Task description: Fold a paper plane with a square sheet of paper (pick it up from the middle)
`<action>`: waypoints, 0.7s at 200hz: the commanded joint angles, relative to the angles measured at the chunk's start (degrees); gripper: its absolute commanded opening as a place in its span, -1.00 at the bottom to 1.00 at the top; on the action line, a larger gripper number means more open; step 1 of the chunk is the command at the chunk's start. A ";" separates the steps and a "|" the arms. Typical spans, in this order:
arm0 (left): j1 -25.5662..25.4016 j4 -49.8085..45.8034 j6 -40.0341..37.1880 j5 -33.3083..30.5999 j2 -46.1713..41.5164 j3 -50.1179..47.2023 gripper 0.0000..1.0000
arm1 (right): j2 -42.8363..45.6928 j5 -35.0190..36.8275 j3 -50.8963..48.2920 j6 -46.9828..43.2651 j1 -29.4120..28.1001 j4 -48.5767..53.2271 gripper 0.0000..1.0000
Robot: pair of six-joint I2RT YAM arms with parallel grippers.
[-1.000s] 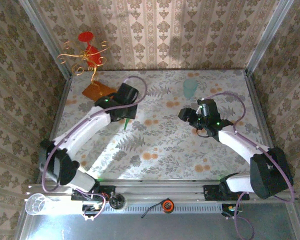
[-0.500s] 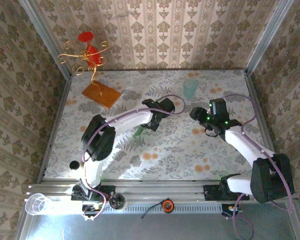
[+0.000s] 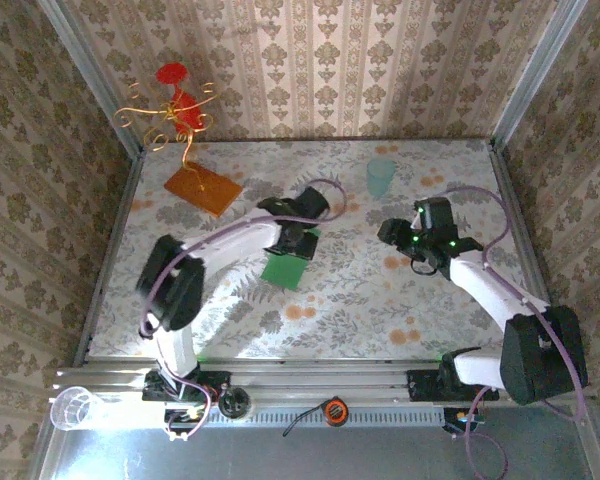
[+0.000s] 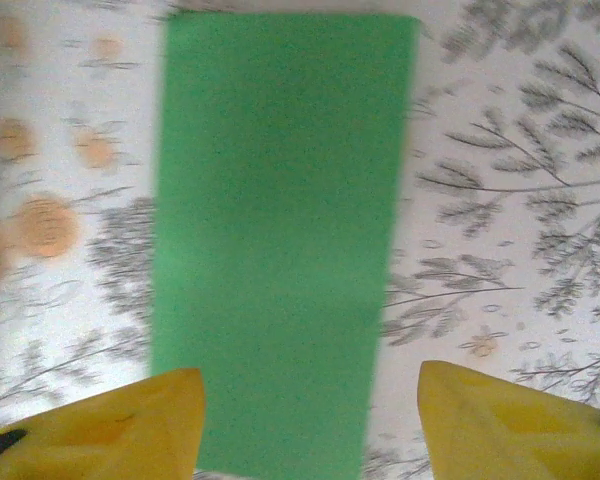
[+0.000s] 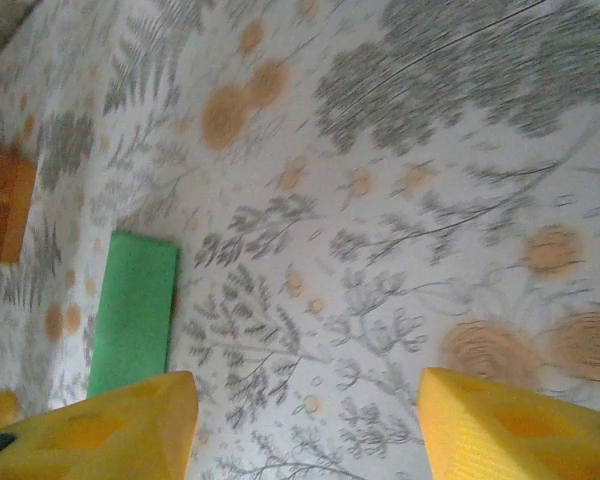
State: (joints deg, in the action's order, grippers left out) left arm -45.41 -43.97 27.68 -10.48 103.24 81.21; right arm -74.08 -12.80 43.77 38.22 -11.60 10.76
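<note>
The green paper sheet [image 3: 285, 268] lies flat on the floral table, folded into a narrow rectangle with no pointed nose. In the left wrist view the paper [image 4: 280, 230] runs away from the camera, its near end between the yellow fingertips. My left gripper [image 3: 294, 248] hovers just over the paper's far end, and in its own view the left gripper [image 4: 310, 385] stands open, holding nothing. My right gripper [image 3: 390, 233] hangs open to the right of the paper with only table between its fingers [image 5: 308, 385]. The right wrist view shows the paper [image 5: 135, 310] at the left.
An orange-brown board [image 3: 202, 188] carrying a gold wire ornament [image 3: 175, 108] with red tops stands at the back left; the board [image 5: 2, 200] also appears in the right wrist view. A pale teal cup [image 3: 380, 176] stands at the back centre-right. Patterned walls enclose the table.
My left gripper swung from the back left to the table's middle with the green paper pinched, then opened; the paper now lies flat. The right gripper shifted slightly right and its jaws narrowed a little.
</note>
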 commanded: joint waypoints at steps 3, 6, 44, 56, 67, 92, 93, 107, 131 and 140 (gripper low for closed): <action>6.04 5.32 4.07 2.83 -9.17 -7.02 0.41 | -3.67 -0.91 3.42 -1.45 -7.04 -0.41 0.12; 6.82 5.90 4.40 3.03 -10.08 -8.15 0.47 | -4.29 -0.70 3.73 -1.20 -8.03 -0.66 0.10; 15.31 11.09 6.96 1.82 -23.55 -20.90 0.95 | -14.89 3.66 11.18 -0.37 -21.76 -0.34 -0.38; 17.01 11.09 6.91 0.88 -27.03 -23.41 1.00 | -17.82 4.31 13.85 -1.57 -25.89 -0.38 -0.46; 18.82 10.98 6.66 0.94 -29.71 -25.08 1.00 | -20.37 5.46 16.28 -1.83 -28.88 0.10 -0.49; 22.72 10.63 5.83 2.26 -33.67 -27.31 1.00 | -26.25 5.09 20.93 -1.41 -32.30 0.64 -0.53; 22.77 10.64 5.82 2.33 -33.78 -27.36 1.00 | -26.44 5.03 21.10 -1.40 -32.41 0.69 -0.53; 23.94 11.13 5.45 4.12 -34.74 -28.18 1.00 | -29.45 4.81 23.62 -1.47 -33.25 1.66 -0.53; 24.88 12.01 5.28 6.64 -35.04 -29.06 1.00 | -34.24 4.72 28.69 -3.41 -34.36 5.52 -0.52; 25.15 12.30 5.28 7.28 -34.82 -29.21 1.00 | -36.18 4.35 30.52 -4.28 -34.38 7.29 -0.52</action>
State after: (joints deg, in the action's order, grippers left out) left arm -21.06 -32.91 33.28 -6.63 68.71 53.19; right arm -106.15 -9.34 70.06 36.69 -45.58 12.12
